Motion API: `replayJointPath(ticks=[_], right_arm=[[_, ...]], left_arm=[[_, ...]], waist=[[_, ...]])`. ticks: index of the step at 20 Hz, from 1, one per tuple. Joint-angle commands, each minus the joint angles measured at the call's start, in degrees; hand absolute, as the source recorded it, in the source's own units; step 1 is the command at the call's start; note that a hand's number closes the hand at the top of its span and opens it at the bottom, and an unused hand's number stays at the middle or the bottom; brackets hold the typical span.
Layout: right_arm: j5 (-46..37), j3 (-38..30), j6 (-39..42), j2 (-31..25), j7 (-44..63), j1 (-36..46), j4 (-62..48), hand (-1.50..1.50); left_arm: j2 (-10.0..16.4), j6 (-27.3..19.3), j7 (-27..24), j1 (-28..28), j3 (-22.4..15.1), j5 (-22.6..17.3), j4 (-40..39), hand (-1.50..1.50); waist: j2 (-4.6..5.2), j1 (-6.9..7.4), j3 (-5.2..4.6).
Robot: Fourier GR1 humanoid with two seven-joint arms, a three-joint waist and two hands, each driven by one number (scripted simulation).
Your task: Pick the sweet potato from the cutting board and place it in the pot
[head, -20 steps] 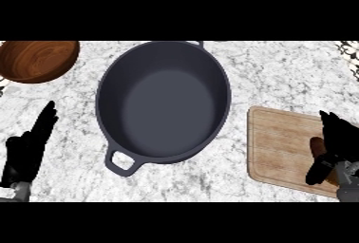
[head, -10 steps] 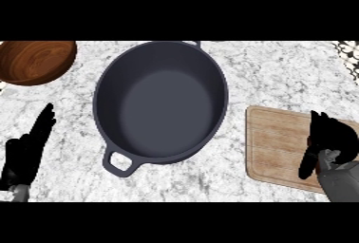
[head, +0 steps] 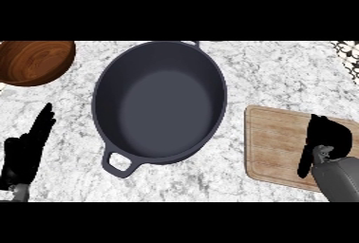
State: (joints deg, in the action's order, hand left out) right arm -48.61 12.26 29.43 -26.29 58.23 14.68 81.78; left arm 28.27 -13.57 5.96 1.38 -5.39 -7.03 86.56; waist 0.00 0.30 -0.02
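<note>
- A wooden bowl (head: 32, 61) sits at 10 o'clock on the marble counter (head: 280, 76), cut off by the view's left edge and well apart from the pot.
- The left hand (head: 24, 154) rests at 8 o'clock near the left edge. Its fingers are straight and pressed together, pointing toward 12 o'clock, and it holds nothing.
- The pot (head: 161, 102), dark grey and oval, fills the middle of the view. 1 loop handle (head: 119, 163) sticks out at its 7 o'clock. Its inside shows only a bare floor.
- The cutting board (head: 277, 142), pale wood, lies flat at 4 o'clock, just beside the pot's right rim but not touching it.
- The right hand (head: 326, 137) is over the board's right half at 4 o'clock, its grey forearm (head: 340, 180) coming in from 5 o'clock. It looks bunched, but I cannot tell whether it closes on anything.
- The sweet potato shows neither on the bare part of the board nor in the pot. If it lies beneath the right hand, it is hidden.
- The black-and-white patterned floor (head: 348, 50) peeks in at 2 o'clock, past the counter's edge.
</note>
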Motion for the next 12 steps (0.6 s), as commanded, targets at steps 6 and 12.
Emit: replayJointPath(ticks=[6, 12], right_arm=[[-6.2, -2.2, -0.6, 4.6, 2.9, 1.1, -7.0, -1.50], [-7.4, -5.1, 2.2, 3.0, -2.7, 1.7, -10.7, 1.50]], left_arm=[[-1.1, 3.2, -3.9, 1.8, 3.8, 1.4, -1.2, 0.00], [-2.6, 4.0, 2.3, -2.4, 4.6, 3.0, 0.0, 0.00]], waist=[[0.01, 0.06, 0.01], [0.01, -0.18, 0.02]])
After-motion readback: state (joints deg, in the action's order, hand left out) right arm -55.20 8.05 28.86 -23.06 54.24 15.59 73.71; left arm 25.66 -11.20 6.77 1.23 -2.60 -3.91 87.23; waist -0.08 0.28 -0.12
